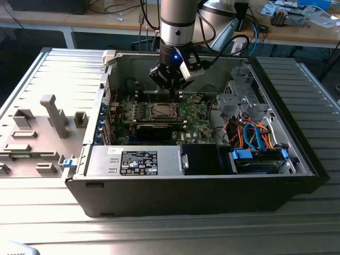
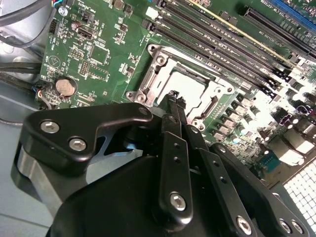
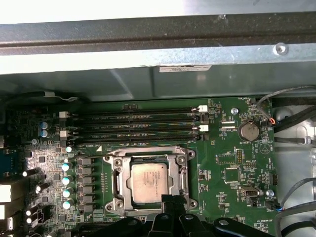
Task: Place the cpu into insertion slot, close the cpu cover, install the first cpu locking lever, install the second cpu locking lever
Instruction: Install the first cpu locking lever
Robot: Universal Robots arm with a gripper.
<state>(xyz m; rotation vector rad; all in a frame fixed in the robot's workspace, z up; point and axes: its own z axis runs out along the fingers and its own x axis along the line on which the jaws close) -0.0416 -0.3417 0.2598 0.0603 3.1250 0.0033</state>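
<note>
Currently the claw [image 2: 174, 98] hangs inside the open computer case [image 1: 297, 159], just above the socket on the motherboard [image 3: 232, 168]. In both wrist views its two black fingers [image 2: 173, 163] lie pressed together with no gap at the tips, and nothing is gripped between them. The tips sit over the socket frame; actual contact cannot be told.

The cpu [image 3: 150, 181] lies flat in the socket, silver-grey top facing up. The cpu cover [image 3: 117, 183] is down around it, framing the chip through its centre window.

Beside the socket run the black memory slots [image 3: 138, 126]; a coin battery [image 3: 248, 131] sits further along the board.

The case rests on a ribbed grey metal worktop [image 1: 42, 212]. A labelled power supply box [image 1: 135, 161] sits at the case's near wall. Behind the case stands a wooden bench [image 1: 297, 32] with cables.
</note>
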